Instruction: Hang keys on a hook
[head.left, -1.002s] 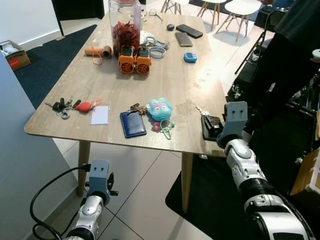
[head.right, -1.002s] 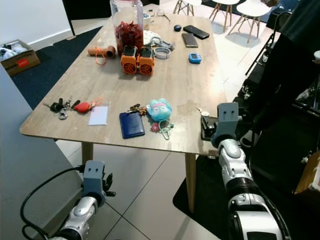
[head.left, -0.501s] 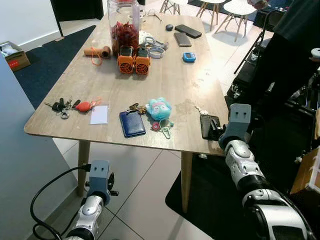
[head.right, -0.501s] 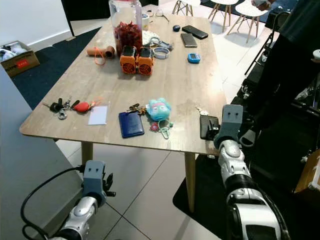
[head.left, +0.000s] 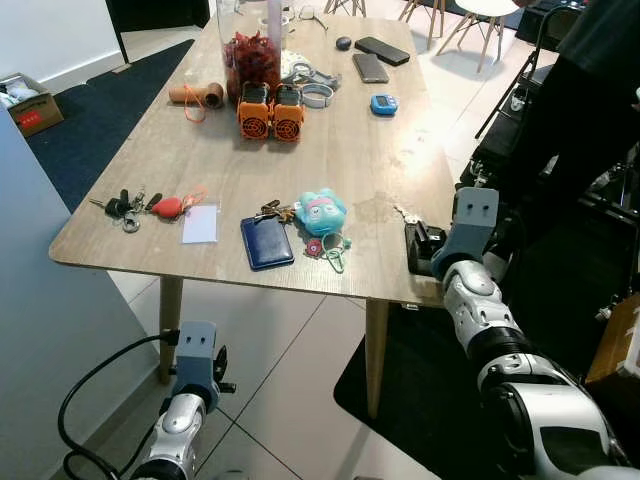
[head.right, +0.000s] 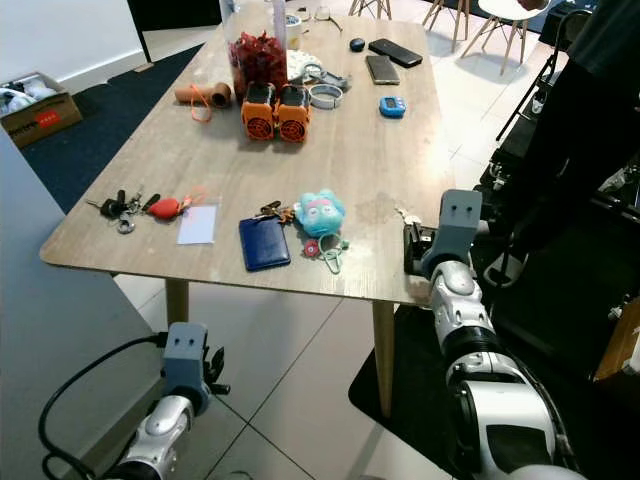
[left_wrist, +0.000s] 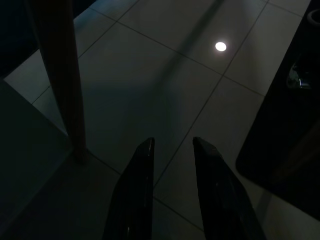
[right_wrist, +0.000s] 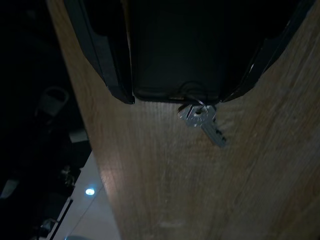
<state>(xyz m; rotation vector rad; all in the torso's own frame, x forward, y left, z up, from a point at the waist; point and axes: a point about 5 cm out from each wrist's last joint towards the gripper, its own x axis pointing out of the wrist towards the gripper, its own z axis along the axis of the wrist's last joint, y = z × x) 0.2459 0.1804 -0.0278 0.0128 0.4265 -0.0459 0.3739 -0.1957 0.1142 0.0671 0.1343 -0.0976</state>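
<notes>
Task at an early stage: nothing lifted or hung, and no hook can be made out. The right gripper rests at the tabletop edge, fingers spread either side of a black fob with a silver key attached; whether the fingers press it I cannot tell. Right forearm reaches up from below. The left gripper hangs idle over the floor tiles, fingers parted, empty

A wooden table is seen; the right gripper is held at its 4 o'clock edge, a blue wallet lying centrally.
</notes>
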